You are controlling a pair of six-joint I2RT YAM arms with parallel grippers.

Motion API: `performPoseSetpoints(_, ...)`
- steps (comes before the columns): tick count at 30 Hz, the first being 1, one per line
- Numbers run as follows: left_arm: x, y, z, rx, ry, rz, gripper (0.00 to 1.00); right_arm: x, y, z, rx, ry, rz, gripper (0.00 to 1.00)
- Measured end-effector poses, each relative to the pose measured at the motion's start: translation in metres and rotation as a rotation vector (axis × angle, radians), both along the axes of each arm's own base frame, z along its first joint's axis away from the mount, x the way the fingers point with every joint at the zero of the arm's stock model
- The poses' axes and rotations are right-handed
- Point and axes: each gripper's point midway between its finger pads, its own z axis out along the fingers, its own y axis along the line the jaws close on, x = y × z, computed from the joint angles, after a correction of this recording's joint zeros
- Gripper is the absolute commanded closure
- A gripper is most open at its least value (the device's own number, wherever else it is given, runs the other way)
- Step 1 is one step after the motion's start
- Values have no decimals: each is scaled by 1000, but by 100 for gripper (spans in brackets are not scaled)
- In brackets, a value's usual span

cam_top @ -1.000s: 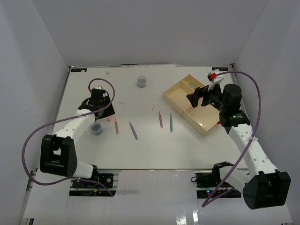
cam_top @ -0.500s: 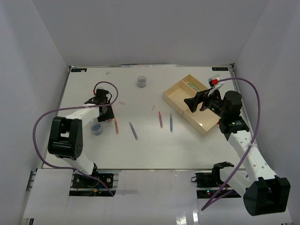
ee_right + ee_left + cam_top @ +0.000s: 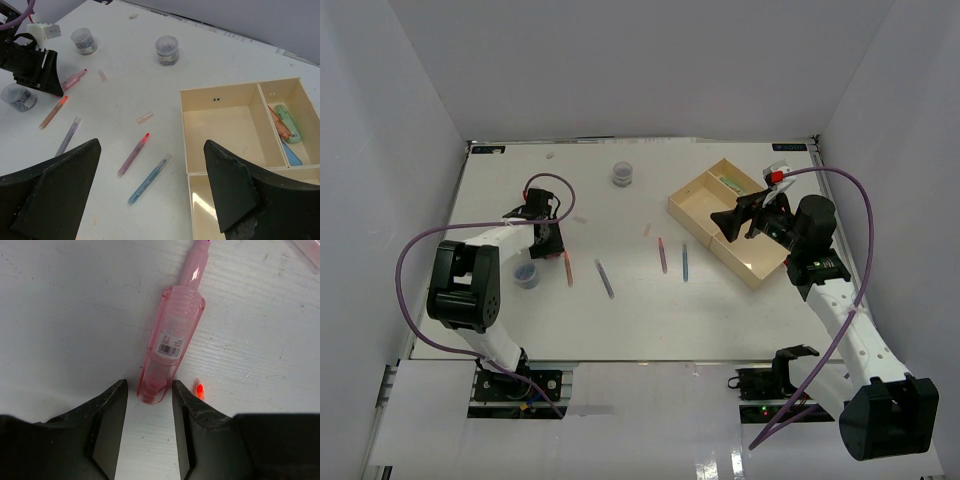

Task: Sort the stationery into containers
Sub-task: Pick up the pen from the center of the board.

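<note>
White tabletop (image 3: 620,320), pink pen (image 3: 172,335) at parted left claw (image 3: 148,387)

A clear pink pen (image 3: 172,340) with a barcode label lies on the white bench (image 3: 60,315). Its near end sits between the parted black fingers (image 3: 111,412) of the left hand (image 3: 149,390). A small red spot (image 3: 199,389) glows just beside it.
</note>
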Motion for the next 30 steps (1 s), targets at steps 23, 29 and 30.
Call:
performPoseSetpoints(23,8,-11,1,-46,-28,-64,60,-3,4,-3,3,-1,29,10)
performPoseSetpoints(29,9,-11,0,-46,-29,-62,67,-4,4,-2,4,-4,33,10)
performPoseSetpoints(30,9,-11,0,-47,-29,-60,77,-4,4,-2,4,-4,34,10)
